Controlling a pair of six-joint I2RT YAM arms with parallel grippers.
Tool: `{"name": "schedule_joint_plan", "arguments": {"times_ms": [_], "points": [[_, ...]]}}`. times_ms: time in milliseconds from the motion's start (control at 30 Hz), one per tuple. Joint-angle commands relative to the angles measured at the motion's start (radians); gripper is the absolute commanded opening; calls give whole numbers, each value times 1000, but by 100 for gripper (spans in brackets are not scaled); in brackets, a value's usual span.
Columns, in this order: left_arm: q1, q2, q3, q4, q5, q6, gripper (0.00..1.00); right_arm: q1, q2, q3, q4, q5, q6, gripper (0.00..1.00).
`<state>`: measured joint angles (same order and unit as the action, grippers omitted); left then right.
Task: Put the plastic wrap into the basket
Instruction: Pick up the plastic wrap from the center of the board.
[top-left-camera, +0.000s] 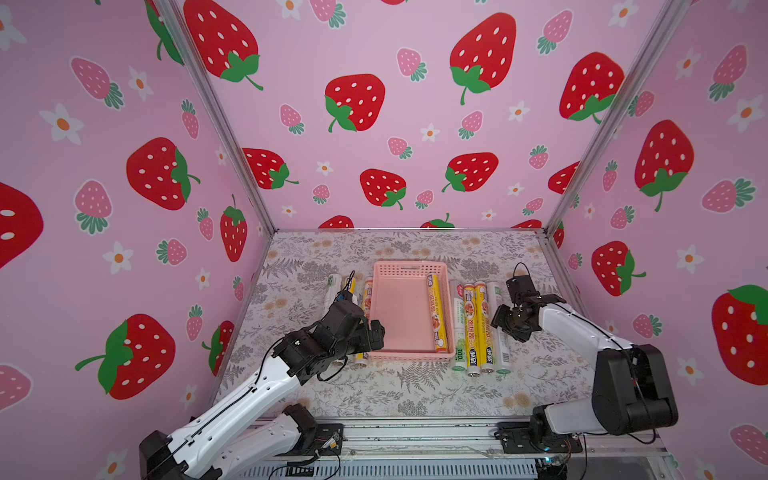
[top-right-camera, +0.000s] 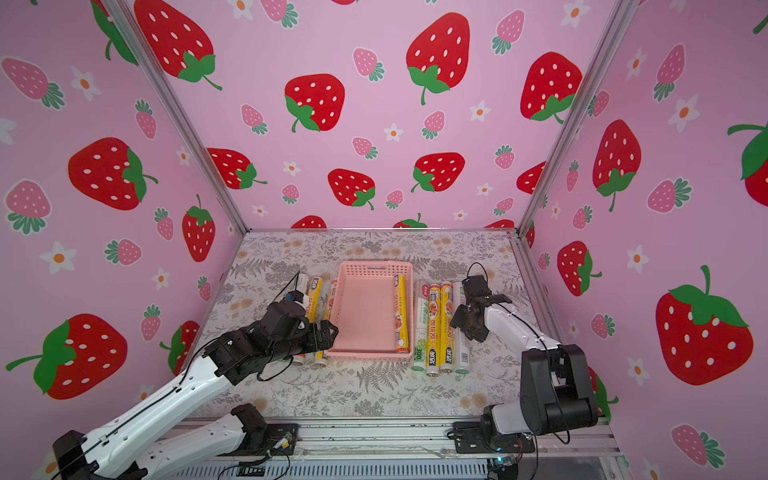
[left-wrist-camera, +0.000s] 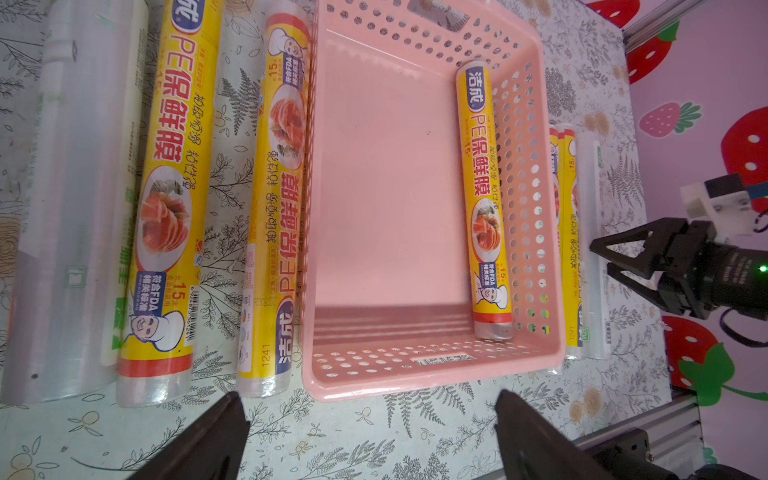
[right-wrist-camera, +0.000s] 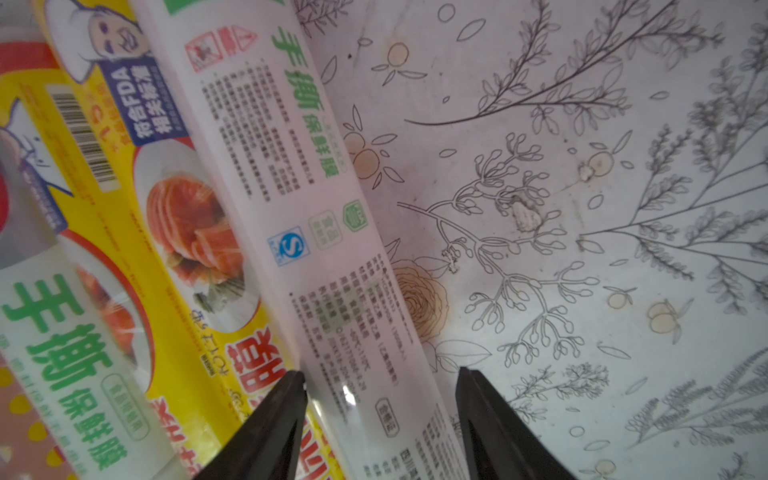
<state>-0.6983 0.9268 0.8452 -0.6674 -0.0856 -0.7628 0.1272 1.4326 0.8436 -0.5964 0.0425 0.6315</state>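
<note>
The pale-pink basket (top-left-camera: 409, 266) (top-right-camera: 365, 266) (left-wrist-camera: 386, 187) lies mid-table with one yellow plastic wrap roll (top-left-camera: 437, 311) (left-wrist-camera: 484, 199) along its right wall. Three rolls lie left of it, the nearest yellow (left-wrist-camera: 274, 208). Several lie right of it, the outermost white with green print (top-left-camera: 501, 353) (right-wrist-camera: 316, 232). My right gripper (top-left-camera: 503, 324) (right-wrist-camera: 380, 372) straddles that white roll. One finger touches it and a gap shows at the other, so it stands open. My left gripper (top-left-camera: 376, 332) (left-wrist-camera: 368, 395) is wide open and holds nothing, over the basket's near-left corner.
The table has a floral cover (top-left-camera: 415, 395) and is boxed in by strawberry-print walls (top-left-camera: 374, 124) on three sides. A metal rail (top-left-camera: 415, 436) with the arm bases runs along the front edge. The left arm hides the middles of the left rolls in both top views.
</note>
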Motion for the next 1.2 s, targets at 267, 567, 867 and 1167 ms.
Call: {"name": "schedule_joint_plan", "arguments": {"times_ms": [267, 567, 867, 1167], "points": [[5, 19, -53, 65, 62, -38, 97, -9, 55, -38, -32, 49, 42, 61], [5, 18, -33, 60, 54, -31, 97, -13, 94, -53, -18, 55, 50, 60], [5, 21, 10, 49, 28, -18, 97, -15, 70, -46, -73, 157, 56, 58], [5, 45, 46, 70, 0, 8, 97, -17, 165, 1, -105, 114, 21, 54]]}}
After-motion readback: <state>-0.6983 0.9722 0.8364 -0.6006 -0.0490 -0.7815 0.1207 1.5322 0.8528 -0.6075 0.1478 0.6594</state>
